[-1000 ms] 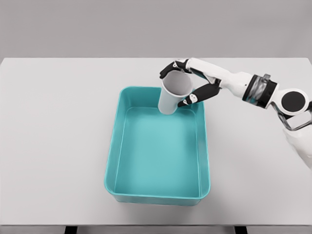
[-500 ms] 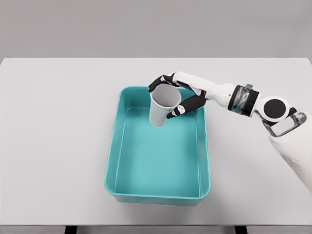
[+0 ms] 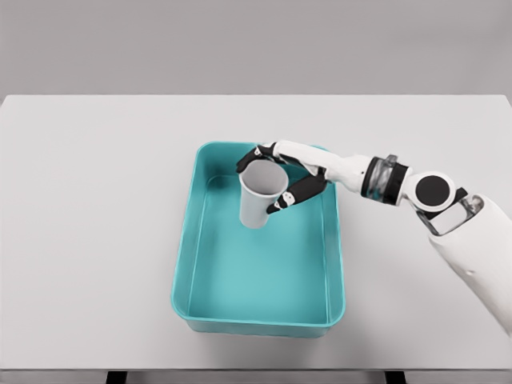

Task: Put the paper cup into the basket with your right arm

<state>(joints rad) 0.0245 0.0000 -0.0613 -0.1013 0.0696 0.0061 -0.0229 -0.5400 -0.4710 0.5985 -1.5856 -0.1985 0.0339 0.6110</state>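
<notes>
Basket (image 3: 189,280) — teal all over, a shade paler on the floor, a light edge showing along the rim.

Cup (image 3: 258,202) — white to pale grey; the wall was brighter white and the inside of the mouth shaded grey.

Right hand (image 3: 282,178) — white across the back, the fingers (image 3: 294,194) black with small white patches at the joints.

Right arm (image 3: 472,248) — white shells, with a grey and black banded wrist ring and a black round joint cap set in a grey bracket.

Table (image 3: 88,240) — plain light grey, without pattern; dark supports showed along its bottom edge.

Backdrop — flat mid grey.
</notes>
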